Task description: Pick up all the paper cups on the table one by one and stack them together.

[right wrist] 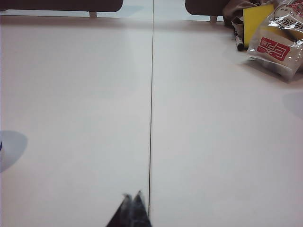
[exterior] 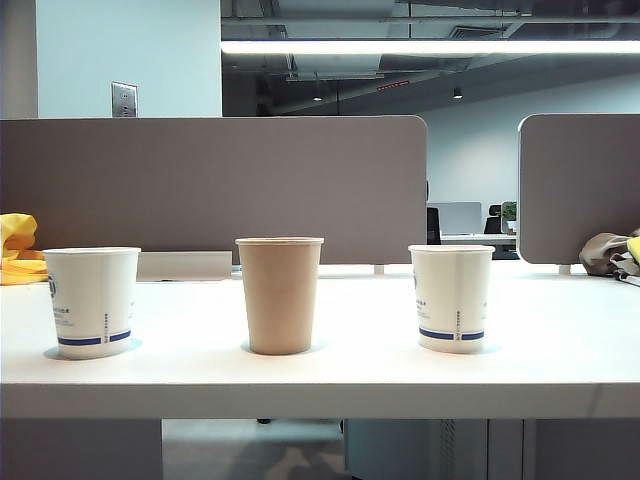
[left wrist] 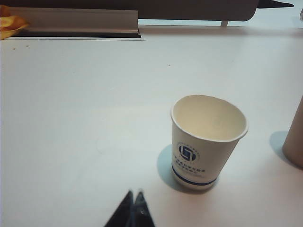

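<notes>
Three paper cups stand upright and well apart in a row on my white worktop (exterior: 560, 350), none stacked. In the exterior view the left white cup (exterior: 92, 301) with its blue band sits at 9 o'clock from the tan cup (exterior: 280, 294), which holds the middle; the right white cup (exterior: 451, 297) sits at 3 o'clock from it. Grey partition panels (exterior: 210, 190) close the far edge, with yellow cloth (exterior: 17, 248) at the far left. My left tool (left wrist: 133, 195) shows only its dark tips, pressed together and holding nothing, above bare worktop near the left white cup, which stands just beyond them toward the tan cup's edge. My right tool (right wrist: 132, 196) is likewise pinched narrow and empty, its tips above the worktop beside a seam (right wrist: 152, 109); a plastic snack bag (right wrist: 277, 47) lies far off in a corner.
</notes>
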